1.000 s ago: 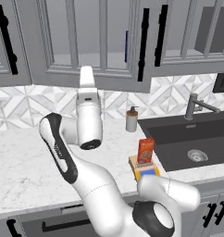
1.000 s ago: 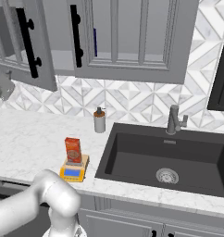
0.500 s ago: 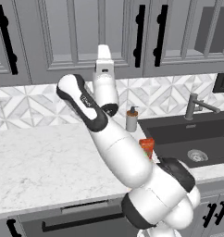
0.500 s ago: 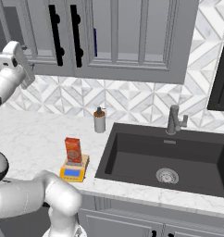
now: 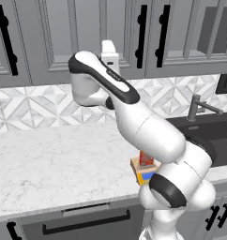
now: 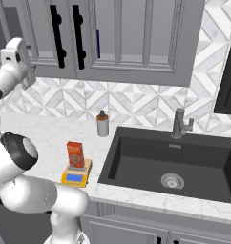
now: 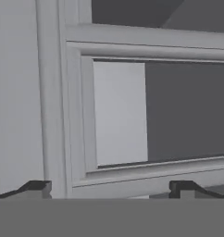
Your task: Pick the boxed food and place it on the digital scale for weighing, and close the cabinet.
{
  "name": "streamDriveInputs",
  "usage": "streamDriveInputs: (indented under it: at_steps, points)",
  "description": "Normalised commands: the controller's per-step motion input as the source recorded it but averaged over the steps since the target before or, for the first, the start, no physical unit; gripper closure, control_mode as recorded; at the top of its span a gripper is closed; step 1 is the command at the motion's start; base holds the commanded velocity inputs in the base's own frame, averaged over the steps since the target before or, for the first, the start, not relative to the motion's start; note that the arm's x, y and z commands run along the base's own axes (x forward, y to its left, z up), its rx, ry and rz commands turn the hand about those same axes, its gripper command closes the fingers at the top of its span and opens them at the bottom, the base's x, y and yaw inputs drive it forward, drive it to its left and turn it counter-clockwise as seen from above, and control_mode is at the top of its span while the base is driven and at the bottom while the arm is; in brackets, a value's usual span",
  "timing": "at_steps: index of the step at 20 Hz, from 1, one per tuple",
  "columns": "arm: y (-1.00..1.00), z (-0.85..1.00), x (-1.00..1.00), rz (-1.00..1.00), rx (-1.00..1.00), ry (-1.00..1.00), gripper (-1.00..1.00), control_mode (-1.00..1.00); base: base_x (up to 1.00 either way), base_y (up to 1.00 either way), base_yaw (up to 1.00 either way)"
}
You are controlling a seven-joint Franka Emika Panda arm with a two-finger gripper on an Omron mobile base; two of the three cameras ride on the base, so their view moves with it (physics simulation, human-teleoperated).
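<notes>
nearest to us in the right base view, the digital scale (image 6: pixel 77 175) sits at the front edge of the pale marble surface (image 6: pixel 46 136), about 9 o'clock from the sink (image 6: pixel 177 164). the boxed food (image 6: pixel 75 154) stands upright on its plate, so we judge the weighing step done. from the left base view the same pair peeks out behind our own elbow: the boxed food (image 5: pixel 146 159) on the digital scale (image 5: pixel 144 171).

a little farther back, a soap dispenser (image 6: pixel 103 124) stands near the wall, at roughly 1 o'clock from the box.

farthest and highest is the cabinet (image 5: pixel 87 37), and the coming move turns on it. our claw (image 7: pixel 109 187) is raised to the upper doors with its two tips spread wide and nothing between them. in the hand view a panelled door face (image 7: pixel 118 111) lies dead ahead at 12 o'clock, very close, its frame rails running across the view and a stile running up at about 10 o'clock. the panel's long axis is vertical in the room, as are the black bar handles (image 5: pixel 141 28). in the left base view the claw (image 5: pixel 109 57) sits against the doors just at 9 o'clock of those handles.

we cannot tell from these views whether the door is ajar or flush, nor whether the tips touch it. we judge a push straight ahead to be what remains.
</notes>
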Motion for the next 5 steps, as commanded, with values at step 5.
streamDriveInputs:
  at_steps: [5]
  points:
    - [-0.91,-0.14,0.10,0.00,0.02,-0.03,-1.00,-1.00,0.00,0.00,0.00]
